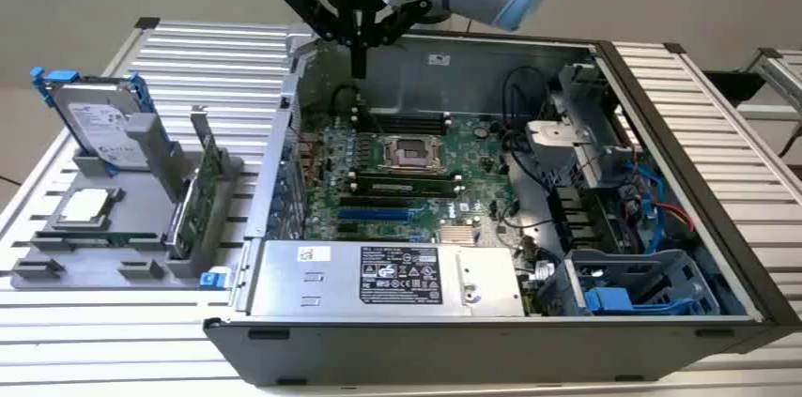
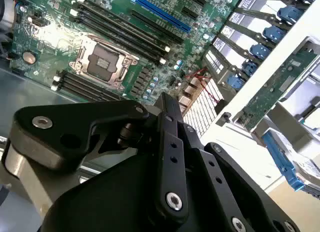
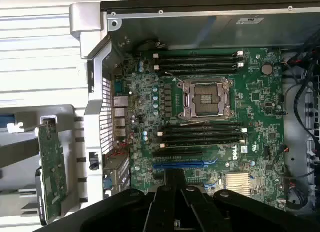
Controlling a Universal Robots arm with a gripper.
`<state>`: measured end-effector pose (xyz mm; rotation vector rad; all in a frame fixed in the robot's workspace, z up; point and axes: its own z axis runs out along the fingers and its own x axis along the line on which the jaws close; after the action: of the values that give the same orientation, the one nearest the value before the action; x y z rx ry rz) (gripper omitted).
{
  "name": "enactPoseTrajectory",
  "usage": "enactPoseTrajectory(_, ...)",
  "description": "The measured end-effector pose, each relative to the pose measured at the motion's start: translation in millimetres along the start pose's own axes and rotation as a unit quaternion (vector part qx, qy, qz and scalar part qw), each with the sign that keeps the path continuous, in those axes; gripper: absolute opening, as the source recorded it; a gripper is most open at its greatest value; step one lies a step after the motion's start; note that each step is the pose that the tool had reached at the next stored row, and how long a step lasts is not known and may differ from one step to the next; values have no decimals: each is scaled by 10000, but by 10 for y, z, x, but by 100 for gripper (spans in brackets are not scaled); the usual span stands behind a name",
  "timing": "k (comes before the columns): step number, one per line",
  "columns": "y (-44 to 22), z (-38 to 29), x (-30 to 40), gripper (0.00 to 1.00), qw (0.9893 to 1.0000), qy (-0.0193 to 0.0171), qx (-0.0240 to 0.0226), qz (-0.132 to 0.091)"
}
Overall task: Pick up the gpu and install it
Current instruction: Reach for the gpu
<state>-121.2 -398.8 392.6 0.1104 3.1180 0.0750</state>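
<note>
The gripper (image 1: 360, 67) hangs over the open computer case (image 1: 476, 350), its two black fingers (image 2: 167, 142) pressed together to a single tip with nothing clamped between them; in the exterior view the tip points straight down near the case's far wall, above the motherboard (image 1: 414, 181); in the first wrist view the gripper (image 3: 175, 174) appears just beside the long blue slot (image 3: 184, 164), with the black memory slots (image 3: 200, 134) and the bare processor socket (image 3: 207, 97) beyond it. The gpu (image 1: 188, 214) is outside the case, well apart from the gripper; it stands on edge in a grey holder (image 1: 51, 270) on the slatted table (image 1: 188, 50), just beside the case wall on the exterior view's left, its silver bracket (image 1: 198, 129) uppermost; the first wrist view shows it edge-on as a green card (image 3: 51, 172). In the same holder a hard drive (image 1: 100, 120) in a blue frame stands upright; a processor chip (image 1: 85, 207) lies flat in front of it.
</note>
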Motion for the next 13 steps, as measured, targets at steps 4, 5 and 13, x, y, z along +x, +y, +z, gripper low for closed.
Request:
enactPoseTrajectory(4, 0, 0, 0, 0, 10000, 0, 0, 0)
enactPoseTrajectory(5, -1, 0, 0, 0, 10000, 0, 0, 1)
enactPoseTrajectory(13, -4, -1, 6, 0, 10000, 0, 0, 0)
